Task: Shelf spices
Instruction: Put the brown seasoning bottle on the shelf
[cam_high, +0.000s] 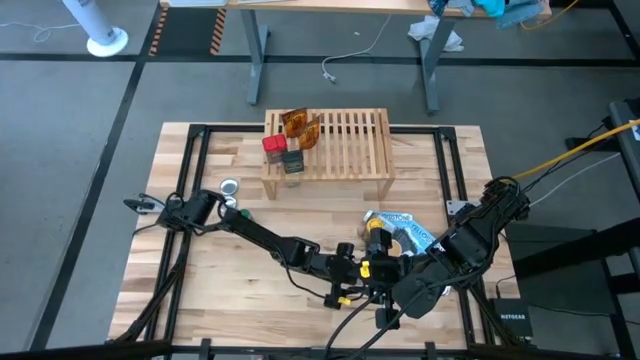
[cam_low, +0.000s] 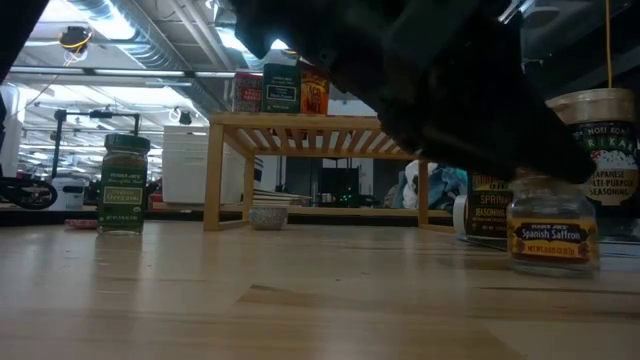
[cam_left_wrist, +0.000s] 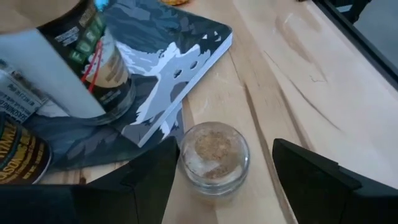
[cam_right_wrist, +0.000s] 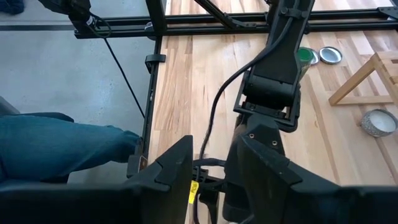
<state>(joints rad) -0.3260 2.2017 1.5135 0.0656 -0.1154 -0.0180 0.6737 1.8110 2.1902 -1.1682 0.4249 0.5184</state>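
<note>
The left gripper (cam_left_wrist: 221, 180) hangs low over the near part of the table, its two dark fingers (cam_left_wrist: 143, 180) spread wide apart with a small clear jar (cam_left_wrist: 214, 157) sitting right between them, upright, uncapped or seen from the top so the tan powder shows. The fingers flank the jar but are not pressed on it; this looks like the line-up for a grasp, the jaws set either side so a simple squeeze would take it. Just beyond the jar, touching or nearly so, lies the blue-and-black board (cam_left_wrist: 168, 81), flat on the wood, and on it stands a taller dark jar (cam_left_wrist: 93, 62), so the approach has to come in from the open side.

In the low view the same cluster shows as a saffron jar (cam_low: 553, 232) and a white-capped seasoning jar (cam_low: 605, 150) beside it, under the dark bulk of the arms.

The right gripper (cam_right_wrist: 211, 168) waits close by, just to the side of the left arm's wrist, fingers a modest way apart and holding nothing, pointing back along the left arm (cam_right_wrist: 273, 81).

Well ahead of the left gripper stands the shelf (cam_high: 330, 145), with a red-capped jar (cam_high: 272, 146), a darker one (cam_high: 292, 160) and orange packets (cam_high: 300, 125) already on its left end. A green jar (cam_low: 124, 185) stands off to the side on the table, near two silver discs (cam_high: 230, 187). Plenty of slat space remains, so my read is the task is partway done.
</note>
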